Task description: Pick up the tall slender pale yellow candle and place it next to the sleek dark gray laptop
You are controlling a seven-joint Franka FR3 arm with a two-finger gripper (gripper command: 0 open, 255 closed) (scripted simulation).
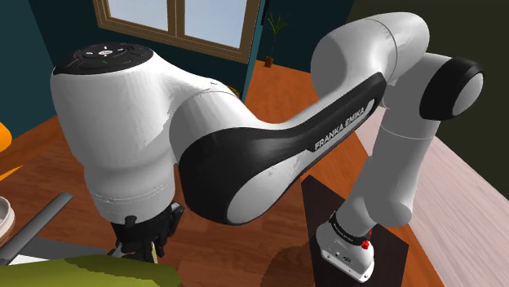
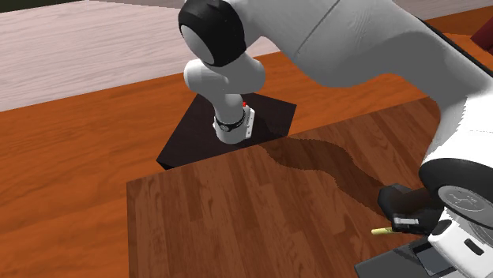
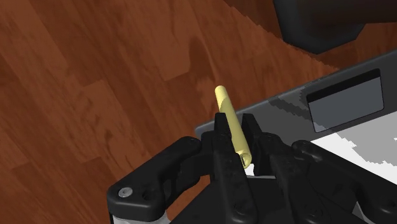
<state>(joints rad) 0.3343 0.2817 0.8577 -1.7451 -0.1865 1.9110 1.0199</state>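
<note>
Gripper (image 3: 234, 129) with candle (image 3: 226, 105) above wooden table (image 3: 114, 121)

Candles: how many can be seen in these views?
1. The candle is clasped in the gripper, by the laptop's edge above the table; its tip also pokes out beside the gripper in the second exterior view. The arm may hide others.

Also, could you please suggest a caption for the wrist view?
End effector shut on a pale yellow candle over the wooden table, beside the gray laptop.
</note>
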